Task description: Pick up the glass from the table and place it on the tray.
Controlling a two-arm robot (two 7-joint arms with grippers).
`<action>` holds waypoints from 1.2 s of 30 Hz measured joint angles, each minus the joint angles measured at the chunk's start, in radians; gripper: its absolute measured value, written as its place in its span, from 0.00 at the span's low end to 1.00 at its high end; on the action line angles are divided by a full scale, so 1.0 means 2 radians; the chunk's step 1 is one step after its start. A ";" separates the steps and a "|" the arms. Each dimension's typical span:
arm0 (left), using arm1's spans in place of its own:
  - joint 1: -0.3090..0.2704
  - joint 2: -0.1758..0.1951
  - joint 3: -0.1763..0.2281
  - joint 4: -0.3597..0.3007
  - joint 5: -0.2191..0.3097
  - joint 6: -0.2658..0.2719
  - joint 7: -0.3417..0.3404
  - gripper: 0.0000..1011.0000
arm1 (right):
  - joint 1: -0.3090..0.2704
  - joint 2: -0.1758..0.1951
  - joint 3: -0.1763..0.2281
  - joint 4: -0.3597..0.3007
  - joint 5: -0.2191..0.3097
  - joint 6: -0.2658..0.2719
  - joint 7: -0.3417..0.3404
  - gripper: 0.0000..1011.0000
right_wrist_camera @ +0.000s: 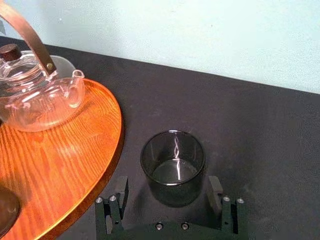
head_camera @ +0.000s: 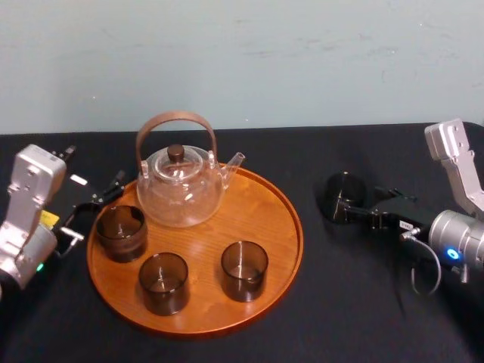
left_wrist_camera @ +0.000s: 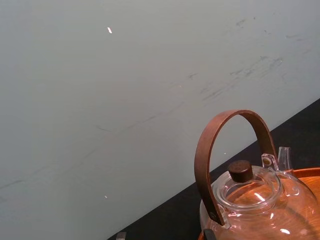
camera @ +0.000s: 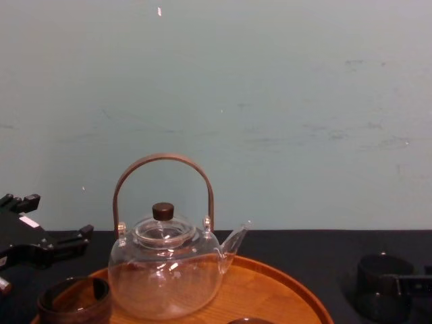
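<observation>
A black table [head_camera: 355, 318] holds a round wooden tray [head_camera: 257, 212]. On the tray stand a glass teapot [head_camera: 181, 190] and three dark glasses [head_camera: 163, 282]. A fourth glass [head_camera: 339, 189] stands on the table to the tray's right, with the right gripper [head_camera: 351, 207] reaching up to it. The left gripper [head_camera: 91, 212] sits by the tray's left edge, fingers spread.

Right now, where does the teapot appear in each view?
Head: teapot at the tray's back.
Chest: teapot in the middle, on the tray.
Left wrist: teapot close, handle against the wall.
Right wrist: teapot on the tray, beyond the glass that the open right claw flanks.
Shared landmark: the tray.
</observation>
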 joint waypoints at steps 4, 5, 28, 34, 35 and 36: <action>0.000 0.000 0.000 0.000 0.000 0.000 0.000 0.99 | 0.007 -0.006 -0.002 0.009 -0.006 0.000 0.000 0.99; 0.000 0.000 0.000 0.000 0.000 0.000 0.000 0.99 | 0.009 -0.007 -0.003 0.011 -0.007 0.000 0.000 0.99; 0.000 0.000 0.000 0.000 0.000 0.000 0.000 0.99 | 0.056 -0.046 -0.011 0.075 -0.037 0.008 0.003 0.99; 0.000 0.000 0.000 0.000 0.000 0.000 0.000 0.99 | 0.063 -0.052 -0.010 0.087 -0.043 0.009 0.008 0.99; 0.000 0.000 0.000 0.000 0.000 0.000 0.000 0.99 | 0.064 -0.053 -0.011 0.087 -0.044 0.009 0.009 0.99; 0.000 0.000 0.000 0.000 0.000 0.000 0.000 0.99 | 0.065 -0.054 -0.011 0.089 -0.045 0.009 0.010 0.99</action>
